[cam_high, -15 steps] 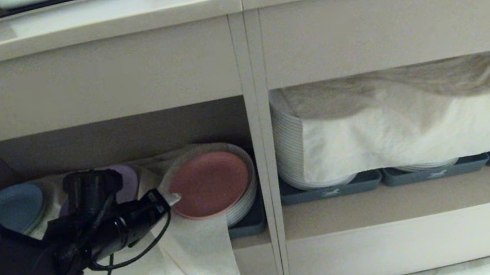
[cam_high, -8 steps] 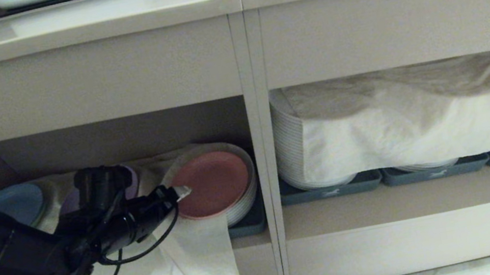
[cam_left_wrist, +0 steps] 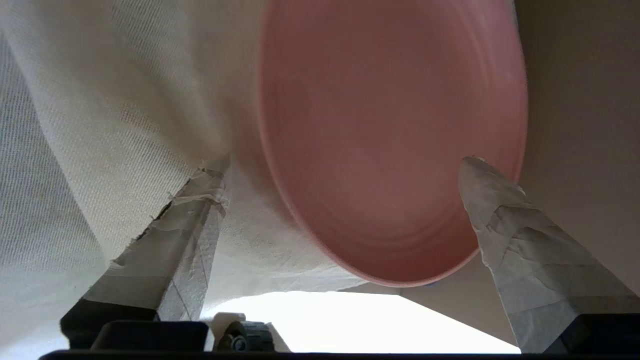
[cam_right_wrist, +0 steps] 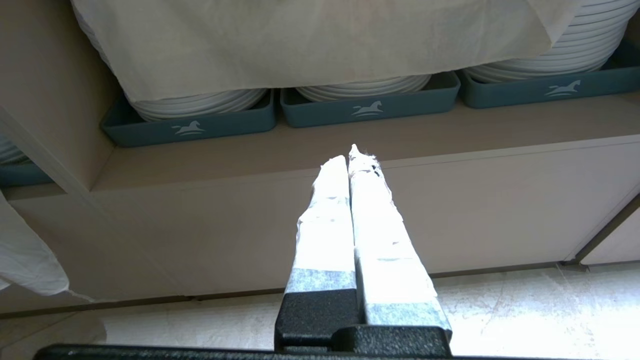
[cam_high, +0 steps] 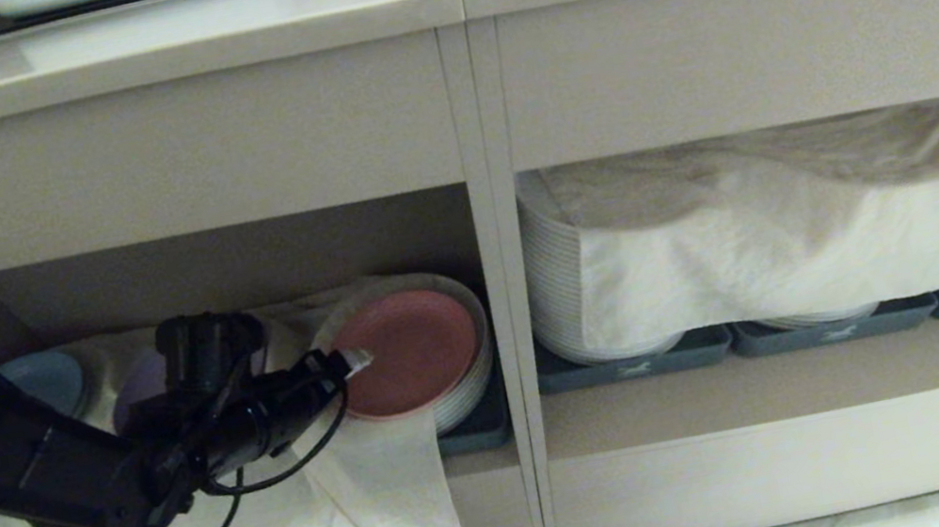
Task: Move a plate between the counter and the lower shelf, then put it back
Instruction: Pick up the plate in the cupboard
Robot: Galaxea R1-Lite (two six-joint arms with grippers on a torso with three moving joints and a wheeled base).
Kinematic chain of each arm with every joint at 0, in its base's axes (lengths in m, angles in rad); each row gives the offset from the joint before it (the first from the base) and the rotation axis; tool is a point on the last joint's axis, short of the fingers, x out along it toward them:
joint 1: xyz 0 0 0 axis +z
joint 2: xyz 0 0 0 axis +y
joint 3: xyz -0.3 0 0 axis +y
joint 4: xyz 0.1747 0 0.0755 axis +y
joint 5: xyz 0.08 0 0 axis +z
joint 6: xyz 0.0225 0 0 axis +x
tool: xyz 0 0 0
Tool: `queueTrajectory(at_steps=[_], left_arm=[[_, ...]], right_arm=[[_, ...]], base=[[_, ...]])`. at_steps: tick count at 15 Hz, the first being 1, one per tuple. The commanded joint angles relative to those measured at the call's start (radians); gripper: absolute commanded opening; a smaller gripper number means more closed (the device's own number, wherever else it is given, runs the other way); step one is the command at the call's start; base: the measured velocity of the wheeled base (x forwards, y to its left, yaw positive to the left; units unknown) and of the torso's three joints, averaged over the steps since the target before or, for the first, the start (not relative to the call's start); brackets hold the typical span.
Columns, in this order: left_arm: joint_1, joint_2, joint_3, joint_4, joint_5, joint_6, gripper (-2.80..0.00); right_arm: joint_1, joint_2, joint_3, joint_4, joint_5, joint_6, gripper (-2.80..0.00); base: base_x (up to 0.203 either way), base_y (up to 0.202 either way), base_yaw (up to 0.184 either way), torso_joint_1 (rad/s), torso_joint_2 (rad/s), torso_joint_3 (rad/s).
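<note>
The pink plate (cam_high: pixel 417 349) lies on top of a stack of white plates in the lower shelf (cam_high: pixel 241 264), left of the upright divider. My left gripper (cam_high: pixel 350 362) reaches in from the left, its tip at the plate's left edge. In the left wrist view the left gripper (cam_left_wrist: pixel 342 167) is open, its taped fingers wide apart on either side of the plate (cam_left_wrist: pixel 390 150). One finger (cam_left_wrist: pixel 200 200) lies against the white cloth (cam_left_wrist: pixel 100 125). The counter (cam_high: pixel 155 39) runs along the top. My right gripper (cam_right_wrist: pixel 352 152) is shut and empty, parked low before the right cubby.
The white cloth (cam_high: pixel 358 511) hangs over the shelf front. A blue plate (cam_high: pixel 46 382) and a purple plate (cam_high: pixel 142 390) sit further left, partly behind my arm. The divider (cam_high: pixel 507 343) is close on the right. Tall white plate stacks (cam_high: pixel 555 287) in dark trays (cam_high: pixel 629 361) fill the right cubby.
My left arm has pushed to the right and a little deeper into the cubby, bringing the gripper tip from beside the pink plate onto its left edge. The plate has stayed put.
</note>
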Motion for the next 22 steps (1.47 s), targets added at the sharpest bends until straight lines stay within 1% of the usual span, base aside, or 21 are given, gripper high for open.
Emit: queueTrajectory(at_steps=[1, 7, 17, 18, 22], left_arm=[[-0.003, 0.012, -0.004, -0.004, -0.002, -0.005, 0.0], [-0.028, 0.033, -0.047, -0.006, 0.002, -0.017, 0.0], [-0.033, 0.047, -0.047, -0.006, 0.006, -0.014, 0.0], [-0.033, 0.047, -0.046, -0.007, 0.009, -0.011, -2.8], [-0.031, 0.037, -0.047, -0.007, 0.013, -0.011, -2.8]], right_arm=[[0.0, 0.0, 0.0, -0.001, 0.0, 0.001, -2.8], [0.0, 0.0, 0.0, -0.001, 0.0, 0.001, -2.8], [0.0, 0.0, 0.0, -0.001, 0.0, 0.001, -2.8], [0.0, 0.0, 0.0, -0.001, 0.0, 0.001, -2.8], [0.0, 0.0, 0.0, -0.001, 0.0, 0.001, -2.8]], base=[[0.0, 0.0, 0.0, 0.0, 0.0, 0.0], [0.0, 0.0, 0.0, 0.0, 0.0, 0.0], [0.0, 0.0, 0.0, 0.0, 0.0, 0.0], [0.0, 0.0, 0.0, 0.0, 0.0, 0.0], [0.0, 0.0, 0.0, 0.0, 0.0, 0.0]])
